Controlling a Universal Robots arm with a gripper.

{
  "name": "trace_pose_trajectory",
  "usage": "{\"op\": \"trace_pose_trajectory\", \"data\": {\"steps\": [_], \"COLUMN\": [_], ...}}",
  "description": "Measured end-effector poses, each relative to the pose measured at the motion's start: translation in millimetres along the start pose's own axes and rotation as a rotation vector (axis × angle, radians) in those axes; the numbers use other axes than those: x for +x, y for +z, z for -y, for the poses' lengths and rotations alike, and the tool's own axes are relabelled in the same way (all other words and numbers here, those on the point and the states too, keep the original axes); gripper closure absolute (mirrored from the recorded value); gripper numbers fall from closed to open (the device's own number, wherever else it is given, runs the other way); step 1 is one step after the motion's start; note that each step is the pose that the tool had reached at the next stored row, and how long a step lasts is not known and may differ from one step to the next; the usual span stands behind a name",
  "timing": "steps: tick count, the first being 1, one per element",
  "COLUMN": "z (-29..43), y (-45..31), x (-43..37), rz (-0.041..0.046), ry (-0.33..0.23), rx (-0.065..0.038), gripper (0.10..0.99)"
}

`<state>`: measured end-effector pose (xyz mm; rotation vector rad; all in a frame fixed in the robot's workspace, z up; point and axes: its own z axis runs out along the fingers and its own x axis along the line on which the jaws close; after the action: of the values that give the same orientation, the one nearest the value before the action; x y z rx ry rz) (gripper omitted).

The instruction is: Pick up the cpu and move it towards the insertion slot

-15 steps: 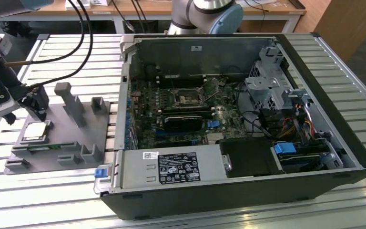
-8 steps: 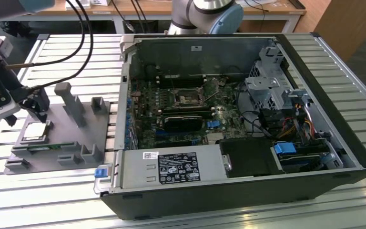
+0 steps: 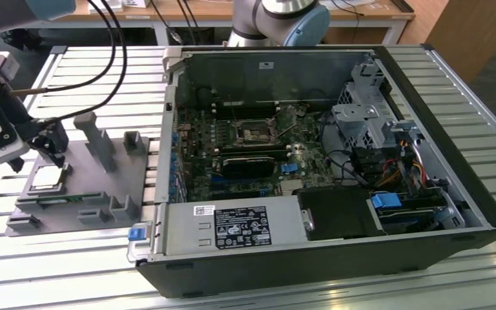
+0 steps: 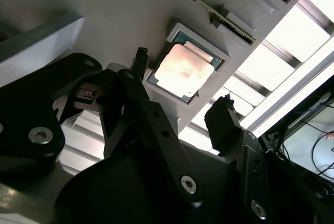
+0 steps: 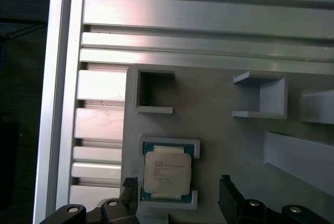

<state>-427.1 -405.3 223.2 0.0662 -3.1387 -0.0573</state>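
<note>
A robot arm's black two-fingered gripper [image 3: 54,158] hovers just above the cpu [image 3: 48,179], a small flat square chip with a shiny silver-grey metal top and a thin darker rim. The chip lies flat in a shallow square recess of a grey plastic tray [image 3: 88,184] near the exterior view's left edge. In both wrist views the fingers [image 5: 225,187] are spread wide, one on either side of the chip [image 5: 167,171], with daylight between each tip and its rim; nothing is gripped. A thin green memory strip [image 3: 59,199] rests in the tray just beside the chip. The tray sits on a slatted aluminium table [image 3: 84,71], beside an open black computer case [image 3: 334,265]. The insertion slot [image 3: 254,134], a small square socket with a silvery metal frame around a dark centre, lies on the circuit board inside that case, well apart from the chip, near the exterior view's middle.
</note>
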Motion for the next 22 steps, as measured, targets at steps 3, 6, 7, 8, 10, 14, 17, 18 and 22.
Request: {"op": "trace_pose_trajectory", "data": {"steps": [3,6,7,8,10,14,17,18,22], "z": [0.2,0.5,0.6,0.7,0.7,0.8,0.9,0.9,0.9], "y": [2.0,3.9,4.4,4.8,5.7,7.5,8.9,9.2,9.9], "x": [0.0,0.0,0.0,0.0,0.0,0.0,0.0,0.0,0.0], "rz": [-0.0001,-0.0001,-0.0001,-0.0001,-0.0002,-0.0001,-0.0003,-0.0004,-0.0003], "ry": [0.0,-0.002,-0.003,-0.003,-0.005,-0.005,-0.005,-0.005,-0.005], "rx": [0.0,0.0,0.0,0.0,0.0,0.0,0.0,0.0,0.0], "gripper": [0.369,0.369,0.369,0.369,0.369,0.369,0.369,0.369,0.369]}}
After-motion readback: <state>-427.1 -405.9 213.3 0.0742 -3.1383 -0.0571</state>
